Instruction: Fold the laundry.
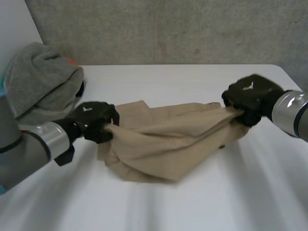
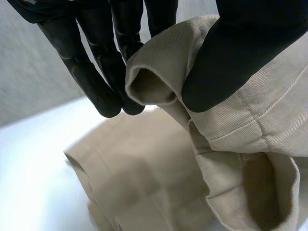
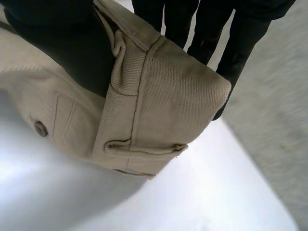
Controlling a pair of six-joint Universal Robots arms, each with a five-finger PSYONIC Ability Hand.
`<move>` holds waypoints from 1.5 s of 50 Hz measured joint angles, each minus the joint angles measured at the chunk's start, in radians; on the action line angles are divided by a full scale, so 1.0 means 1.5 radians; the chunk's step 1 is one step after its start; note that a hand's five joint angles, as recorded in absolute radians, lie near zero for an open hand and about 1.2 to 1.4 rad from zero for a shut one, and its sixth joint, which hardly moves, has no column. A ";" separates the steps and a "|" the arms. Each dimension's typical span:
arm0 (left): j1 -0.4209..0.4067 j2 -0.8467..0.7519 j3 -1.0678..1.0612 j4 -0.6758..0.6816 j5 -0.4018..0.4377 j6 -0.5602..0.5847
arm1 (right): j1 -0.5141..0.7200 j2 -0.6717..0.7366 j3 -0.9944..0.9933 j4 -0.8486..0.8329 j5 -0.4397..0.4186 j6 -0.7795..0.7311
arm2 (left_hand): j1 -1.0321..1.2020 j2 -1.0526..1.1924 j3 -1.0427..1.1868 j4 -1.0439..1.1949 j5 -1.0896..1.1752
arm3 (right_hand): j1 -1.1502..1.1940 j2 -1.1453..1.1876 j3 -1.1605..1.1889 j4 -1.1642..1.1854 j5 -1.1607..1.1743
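**While both hands pinch, trousers (image 1: 163, 139) span mid-table**

Beige cloth sags onto your white table (image 1: 202, 207). Your left hand (image 1: 94, 122) pinches a hem, your right hand (image 1: 250, 98) the waistband. By the left arm lie grey clothes (image 1: 41, 82); concrete wall (image 1: 168, 29) behind.

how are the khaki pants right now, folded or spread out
Not folded: the khaki pants hang bunched and stretched between the left hand and right hand, each pinching one end.
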 measured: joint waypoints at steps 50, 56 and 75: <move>0.005 -0.243 0.115 0.220 -0.157 0.003 | 0.095 0.277 0.071 -0.469 0.033 0.038 | -0.059 -0.102 -0.093 -0.098 -0.080 | 0.000 0.002 0.003 0.000 0.010; 0.004 -0.189 0.100 0.162 -0.141 0.027 | 0.111 0.286 0.095 -0.458 0.059 0.030 | -0.418 -0.461 -0.454 -0.467 -0.448 | 0.000 0.002 0.003 0.000 0.010; -0.022 0.025 -0.139 0.115 -0.129 0.149 | 0.134 0.220 0.128 -0.450 0.102 0.135 | -0.208 -0.272 -0.266 -0.273 -0.256 | 0.000 0.002 0.003 0.000 0.010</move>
